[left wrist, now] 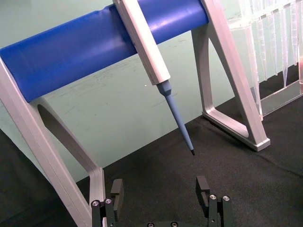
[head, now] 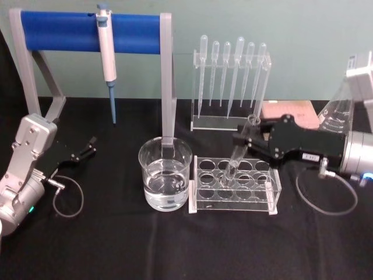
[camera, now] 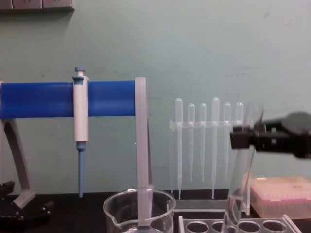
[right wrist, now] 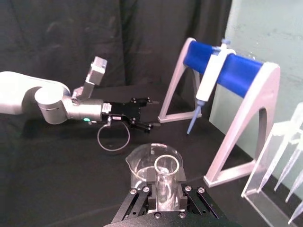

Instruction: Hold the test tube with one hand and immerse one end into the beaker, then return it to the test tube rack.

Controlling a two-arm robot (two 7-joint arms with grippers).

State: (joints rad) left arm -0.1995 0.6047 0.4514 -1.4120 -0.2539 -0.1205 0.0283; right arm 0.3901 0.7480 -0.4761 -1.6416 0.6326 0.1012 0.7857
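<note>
Black right gripper tight around tilted glass test tube, seemingly in rack; left gripper spread.

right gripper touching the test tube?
Touching. Right wrist view: the right gripper has its jaws closed against both sides of the test tube, just below its rim.

The clear tube leans, lower end in the rack. The beaker, part full of water, stands just left.
</note>
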